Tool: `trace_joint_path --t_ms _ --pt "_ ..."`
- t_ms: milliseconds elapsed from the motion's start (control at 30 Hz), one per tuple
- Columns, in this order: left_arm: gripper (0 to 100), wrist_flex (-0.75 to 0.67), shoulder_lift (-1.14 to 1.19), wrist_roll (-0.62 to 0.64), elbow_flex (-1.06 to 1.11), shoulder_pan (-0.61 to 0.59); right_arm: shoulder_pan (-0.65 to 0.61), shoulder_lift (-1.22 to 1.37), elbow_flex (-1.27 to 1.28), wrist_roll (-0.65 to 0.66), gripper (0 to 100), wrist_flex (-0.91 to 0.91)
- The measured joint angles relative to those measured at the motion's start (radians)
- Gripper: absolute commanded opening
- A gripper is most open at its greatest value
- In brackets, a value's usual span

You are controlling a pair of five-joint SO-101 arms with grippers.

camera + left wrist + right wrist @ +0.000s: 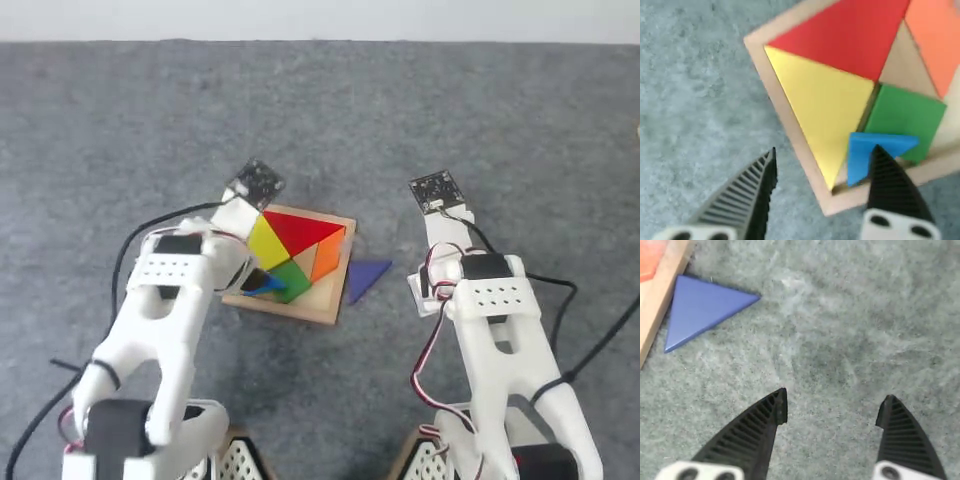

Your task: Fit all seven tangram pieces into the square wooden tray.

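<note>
The square wooden tray holds a red triangle, a yellow triangle, a green square and an orange piece. A small blue triangle lies tilted at the tray's near rim, partly over the green square. My left gripper is open above that corner, with one finger at the blue triangle and the other outside the tray. A purple triangle lies on the carpet against the tray's right side. My right gripper hangs open over bare carpet just short of it.
Grey carpet covers the whole table. A strip of bare wood shows inside the tray between the red, orange and green pieces. The tray's edge sits beside the purple triangle. Cables trail from both arms near the front.
</note>
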Motion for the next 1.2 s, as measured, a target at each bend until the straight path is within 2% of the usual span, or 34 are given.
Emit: trace_joint_path --t_ms 333,633,1200 --pt "27 -0.015 0.084 0.044 -0.080 0.034 0.000 0.000 0.000 0.000 29.6 0.000" --pt "27 0.009 0.084 -0.025 -0.081 -0.040 0.000 0.000 0.000 0.000 29.6 0.000" --pt "27 0.011 0.068 -0.068 -0.040 -0.046 0.000 0.000 0.000 0.000 29.6 0.000"
